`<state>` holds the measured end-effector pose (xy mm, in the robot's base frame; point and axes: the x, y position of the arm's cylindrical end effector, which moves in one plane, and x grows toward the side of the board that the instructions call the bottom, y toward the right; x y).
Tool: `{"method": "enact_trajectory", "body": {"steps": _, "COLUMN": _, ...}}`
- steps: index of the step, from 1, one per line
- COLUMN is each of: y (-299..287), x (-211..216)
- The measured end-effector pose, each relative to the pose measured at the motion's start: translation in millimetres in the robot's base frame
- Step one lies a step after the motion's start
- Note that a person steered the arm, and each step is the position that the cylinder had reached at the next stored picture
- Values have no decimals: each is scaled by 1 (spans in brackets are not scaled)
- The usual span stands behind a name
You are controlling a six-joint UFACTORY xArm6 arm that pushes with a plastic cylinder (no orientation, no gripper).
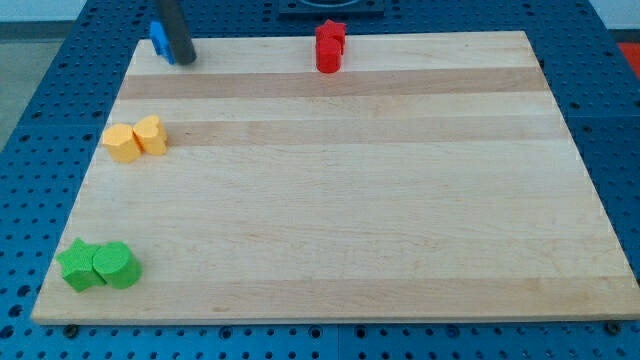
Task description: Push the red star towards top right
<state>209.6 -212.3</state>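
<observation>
our tip [184, 60] at surface [340, 200] top-left, touching blue block [158, 37] | end effector: bare rod, grasps nothing | red star [331, 36] at top edge, touching red block [328, 57] | risk: star slides off edge, or red block drags along

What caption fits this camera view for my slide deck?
My tip sits beside the blue block, far left of the red star at the board's top edge.

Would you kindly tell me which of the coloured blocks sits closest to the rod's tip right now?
The blue block, at the board's top-left corner: my tip stands right against it, partly hiding it. The red, yellow and green blocks all lie well away.
</observation>
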Motion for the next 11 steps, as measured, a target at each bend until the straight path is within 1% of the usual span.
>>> {"method": "enact_trajectory", "body": {"steps": 1, "y": 9, "x": -19}}
{"method": "enact_trajectory", "body": {"steps": 4, "y": 12, "x": -18}}
{"method": "enact_trajectory", "body": {"steps": 5, "y": 41, "x": -18}}
{"method": "enact_trajectory", "body": {"steps": 8, "y": 164, "x": -18}}
{"method": "enact_trajectory", "body": {"steps": 11, "y": 243, "x": -14}}
